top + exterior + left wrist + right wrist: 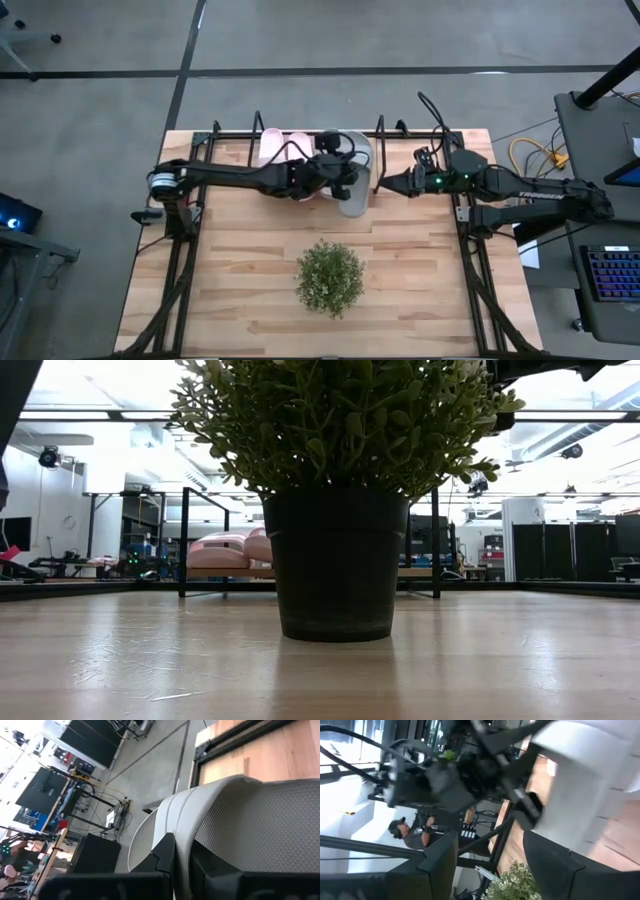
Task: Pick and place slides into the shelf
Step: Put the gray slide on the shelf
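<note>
A grey slide [357, 180] is lengthwise over the shelf's [400, 132] right end, with my left gripper [342, 178] shut on it from the table's left. Two pale pink slides [285, 146] sit side by side on the shelf board, left of the grey one; the low view shows the pink slides [228, 550] between the black rails. The plant hides the grey slide there. My right gripper [385, 183] is open just right of the grey slide; in the right wrist view its fingers [442, 857] stand wide apart before the grey slide [585, 775]. I see no second grey slide for certain. My left gripper pinches the grey slide's strap between its two fingers [165, 855], next to the textured footbed [270, 825]. It comes from the table's left, with the fingers across the slide's length. The slide is lifted off the shelf.
A bushy green plant [329, 277] in a dark pot [335, 565] stands at the table's middle, near of the shelf. Black frame rails [180, 260] run along both table sides. A person [412, 835] shows in the room beyond the table.
</note>
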